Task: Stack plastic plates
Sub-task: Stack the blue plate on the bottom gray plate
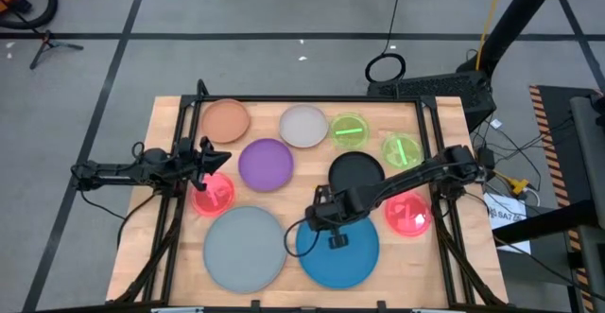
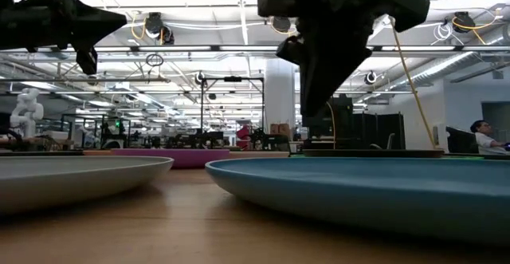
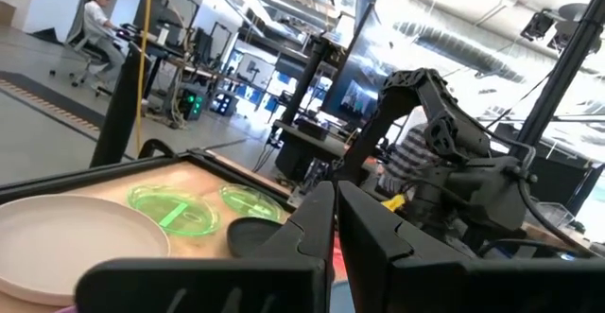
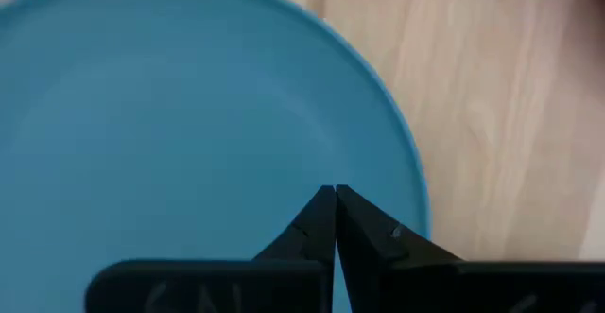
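The plastic plates lie flat on the wooden table. Blue and grey are the large ones at the near edge. Purple, black, orange-brown and whitish lie farther back. Two neon green plates lie at the far right, and two pink ones at the sides. My right gripper is shut and slants down over the blue plate; in the low view it hangs above the plate. My left gripper is shut and held level in the air by the left pink plate.
Black frame rails run along the table's left and right sides. Bare wood shows between the plates and beside the blue plate. In the left wrist view the right arm stands beyond the green plates. A person sits in the room behind.
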